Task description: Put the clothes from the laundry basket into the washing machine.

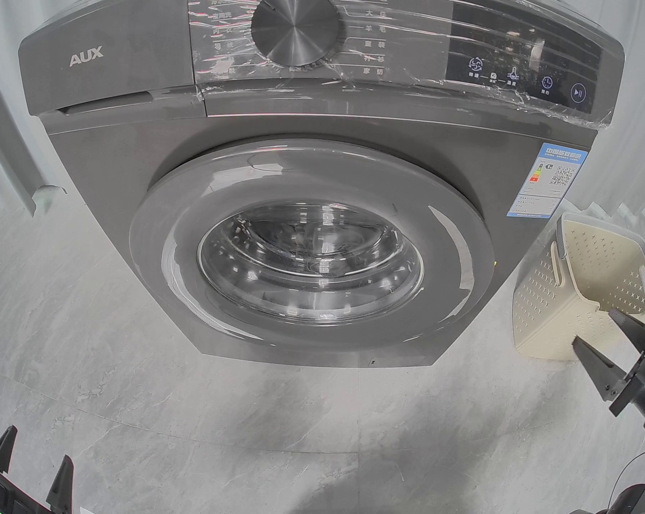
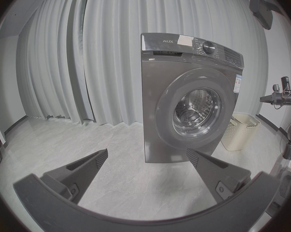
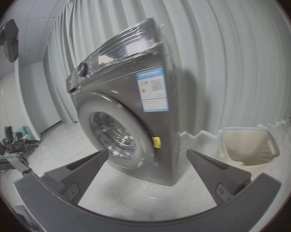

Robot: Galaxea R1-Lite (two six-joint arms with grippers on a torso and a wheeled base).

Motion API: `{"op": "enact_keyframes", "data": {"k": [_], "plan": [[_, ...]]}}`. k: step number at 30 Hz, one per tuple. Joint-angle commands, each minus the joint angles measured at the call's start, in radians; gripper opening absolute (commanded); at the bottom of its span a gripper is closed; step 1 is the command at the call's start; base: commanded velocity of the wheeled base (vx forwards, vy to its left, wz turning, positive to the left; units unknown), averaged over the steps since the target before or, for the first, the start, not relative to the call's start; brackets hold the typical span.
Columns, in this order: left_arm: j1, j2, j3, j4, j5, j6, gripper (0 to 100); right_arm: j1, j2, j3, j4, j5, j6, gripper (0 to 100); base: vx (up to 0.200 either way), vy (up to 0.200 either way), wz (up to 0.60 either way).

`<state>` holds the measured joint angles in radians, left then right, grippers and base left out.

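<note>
A grey front-loading washing machine (image 1: 315,180) stands straight ahead with its round glass door (image 1: 310,262) shut; the drum behind the glass looks bare. To its right on the floor stands a cream perforated laundry basket (image 1: 580,280); its inside (image 3: 248,145) appears to hold no clothes. My right gripper (image 1: 615,348) hangs open just in front of the basket, nothing between its fingers. Low at the left, my left gripper (image 1: 31,462) is open too, well short of the machine (image 2: 190,100). The basket (image 2: 239,131) sits beside the machine's right flank.
Pale grey tiled floor (image 1: 265,422) spreads in front of the machine. White curtains (image 2: 87,65) hang behind and on both sides of it. My own right arm is off to the right of the basket.
</note>
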<state>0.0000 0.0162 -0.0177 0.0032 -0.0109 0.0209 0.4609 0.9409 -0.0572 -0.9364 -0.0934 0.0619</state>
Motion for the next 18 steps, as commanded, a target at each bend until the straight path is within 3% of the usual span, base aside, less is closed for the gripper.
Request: {"op": "enact_keyframes", "data": {"k": [1, 5, 6, 11, 15, 18], "plan": [[0.0, -0.013, 0.018, 0.0, 0.0, -0.001, 100, -0.223, -0.366, 0.057, 0.212, 0.004, -0.014, 100, 0.0, 0.0, 0.0], [0.0, -0.013, 0.018, 0.0, 0.0, -0.001, 100, -0.301, -0.563, 0.057, 0.393, 0.004, -0.014, 100, 0.0, 0.0, 0.0], [0.0, -0.013, 0.018, 0.0, 0.0, -0.001, 100, -0.301, -0.563, 0.057, 0.393, 0.004, -0.014, 100, 0.0, 0.0, 0.0], [0.0, -0.013, 0.018, 0.0, 0.0, -0.004, 100, -0.343, -0.806, 0.057, 0.659, 0.004, -0.019, 100, 0.0, 0.0, 0.0], [0.0, -0.013, 0.018, 0.0, 0.0, -0.004, 100, -0.363, -0.853, 0.057, 0.729, 0.006, -0.019, 100, 0.0, 0.0, 0.0], [0.0, -0.013, 0.018, 0.0, 0.002, -0.004, 100, -0.435, -0.883, 0.057, 0.768, 0.017, -0.024, 100, 0.0, 0.0, 0.0]]}}
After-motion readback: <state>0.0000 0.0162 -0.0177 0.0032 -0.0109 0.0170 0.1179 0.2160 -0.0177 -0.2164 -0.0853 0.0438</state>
